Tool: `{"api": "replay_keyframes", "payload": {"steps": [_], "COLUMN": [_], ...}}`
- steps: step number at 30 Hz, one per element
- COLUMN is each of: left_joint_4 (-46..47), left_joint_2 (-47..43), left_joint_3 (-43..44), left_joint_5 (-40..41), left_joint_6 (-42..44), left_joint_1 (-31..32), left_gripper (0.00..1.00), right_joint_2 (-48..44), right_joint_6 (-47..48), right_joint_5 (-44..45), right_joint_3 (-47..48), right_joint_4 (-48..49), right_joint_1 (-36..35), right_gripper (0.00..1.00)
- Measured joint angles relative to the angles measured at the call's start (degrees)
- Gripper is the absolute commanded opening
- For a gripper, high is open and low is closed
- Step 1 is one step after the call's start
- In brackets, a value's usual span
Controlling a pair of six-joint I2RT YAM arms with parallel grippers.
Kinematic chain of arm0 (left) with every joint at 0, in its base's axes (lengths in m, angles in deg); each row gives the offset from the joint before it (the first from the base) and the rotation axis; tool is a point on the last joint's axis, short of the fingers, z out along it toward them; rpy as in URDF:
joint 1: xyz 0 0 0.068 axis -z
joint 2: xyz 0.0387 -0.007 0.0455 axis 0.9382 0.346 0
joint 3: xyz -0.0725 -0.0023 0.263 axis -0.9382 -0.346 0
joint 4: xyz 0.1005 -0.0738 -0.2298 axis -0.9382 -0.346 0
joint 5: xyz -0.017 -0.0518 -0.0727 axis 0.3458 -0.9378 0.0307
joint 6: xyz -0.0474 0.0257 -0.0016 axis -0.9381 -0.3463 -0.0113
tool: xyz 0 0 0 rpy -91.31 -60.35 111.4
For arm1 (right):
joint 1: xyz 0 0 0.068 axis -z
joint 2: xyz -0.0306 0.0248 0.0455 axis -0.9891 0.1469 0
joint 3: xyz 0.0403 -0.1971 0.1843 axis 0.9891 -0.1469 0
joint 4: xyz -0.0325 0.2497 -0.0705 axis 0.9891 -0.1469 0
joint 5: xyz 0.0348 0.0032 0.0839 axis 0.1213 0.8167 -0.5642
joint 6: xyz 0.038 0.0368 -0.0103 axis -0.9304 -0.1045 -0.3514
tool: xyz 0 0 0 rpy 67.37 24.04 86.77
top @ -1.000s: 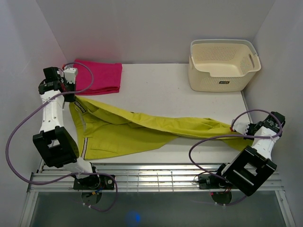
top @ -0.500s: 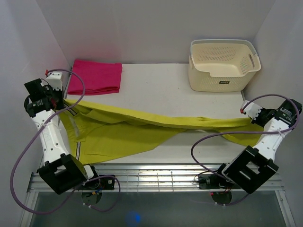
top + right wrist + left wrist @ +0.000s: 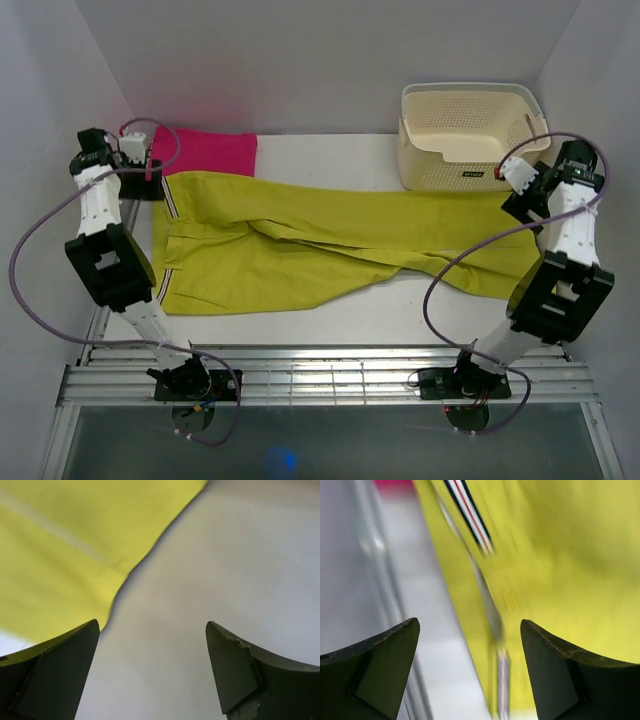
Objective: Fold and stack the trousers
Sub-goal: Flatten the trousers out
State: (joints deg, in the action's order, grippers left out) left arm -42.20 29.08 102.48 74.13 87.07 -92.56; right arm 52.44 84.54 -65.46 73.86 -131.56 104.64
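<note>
We saw a white surface (image 3: 330, 160) enclosed by plain white walls, with a metal rail (image 3: 330, 380) along its near edge where both arms were bolted.

At the far left, the left arm (image 3: 100, 230) reached up along the wall, its wrist by the far left corner. Its own camera showed the left fingers (image 3: 380, 665) spread wide with nothing between them. Under them lay blurred yellow-green cloth, a dark, red and white striped band (image 3: 470, 522), and bare surface to the left. Just beyond that wrist lay a folded magenta cloth (image 3: 210, 150).

The trousers (image 3: 300, 235) were spread flat across the middle of the surface. The waistband ran down the left side and the legs stretched off to the right. The far left corner met the near edge of the magenta cloth; we could not tell whether it overlapped. The two legs crossed loosely and ended close to the right arm (image 3: 565, 250).

Further right, a cream perforated basket (image 3: 470, 135) stood in the far right corner, its near side right by the trousers. The right wrist hung just beside the basket's near right corner, above the leg ends. In its camera the right fingers (image 3: 55, 675) also stood wide apart, gripping nothing. A trouser edge filled the upper left of that view, with bare surface across the rest.
</note>
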Motion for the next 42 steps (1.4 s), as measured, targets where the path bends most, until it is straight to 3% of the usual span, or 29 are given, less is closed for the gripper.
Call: {"api": "replay_keyframes", "payload": {"steps": [4, 7, 13, 21, 24, 25, 27, 29, 30, 37, 42], "left_joint_4": [-8.6, -12.9, -12.2, -7.6, -6.0, -5.1, -3.6, -1.7, -1.1, 4.7, 5.9], "left_joint_2": [-22.7, -33.1, -36.8, -36.5, -35.6, -35.2, -34.6, -33.9, -33.5, -30.1, -26.1], "left_joint_3": [-27.6, -38.1, -51.6, -55.2, -55.3, -55.6, -56.7, -58.6, -59.3, -61.5, -57.7], "left_joint_5": [-3.5, -3.9, -4.9, -4.9, -4.9, -4.8, -4.5, -3.9, -3.5, 0.3, 0.5], "left_joint_6": [9.0, 13.6, 18.3, 19.7, 19.9, 20.0, 20.1, 20.2, 20.2, 19.3, 18.1], "left_joint_1": [-5.9, -8.4, -8.0, -8.0, -8.0, -8.0, -8.0, -8.0, -8.0, -9.1, -13.7], "left_gripper": [0.9, 0.9, 0.89, 0.87, 0.85, 0.85, 0.81, 0.77, 0.68, 0.37, 0.3], "right_joint_2": [-19.9, -28.3, -27.9, -24.3, -21.4, -20.0, -18.4, -17.2, -16.8, -21.4, -31.2], "right_joint_6": [7.2, 11.9, 15.2, 15.0, 14.8, 14.7, 14.6, 14.4, 14.2, 15.3, 19.0], "right_joint_5": [-0.9, -0.3, 3.0, 5.1, 5.9, 6.3, 7.8, 8.7, 8.4, 5.3, 3.2], "right_joint_3": [-17.4, -29.6, -47.1, -49.2, -50.1, -50.4, -50.4, -50.1, -50.0, -43.5, -35.8], "right_joint_4": [-7.0, -9.5, -3.5, 10.8, 15.2, 16.3, 17.3, 17.7, 17.7, 4.3, -2.9], "right_joint_1": [1.2, 1.3, 1.3, 1.3, 1.4, 1.4, 1.6, 1.7, 1.7, 2.4, 3.9], "right_gripper": [0.96, 0.96, 0.95, 0.97, 0.78, 0.66, 0.52, 0.22, 0.1, 0.08, 0.08]}}
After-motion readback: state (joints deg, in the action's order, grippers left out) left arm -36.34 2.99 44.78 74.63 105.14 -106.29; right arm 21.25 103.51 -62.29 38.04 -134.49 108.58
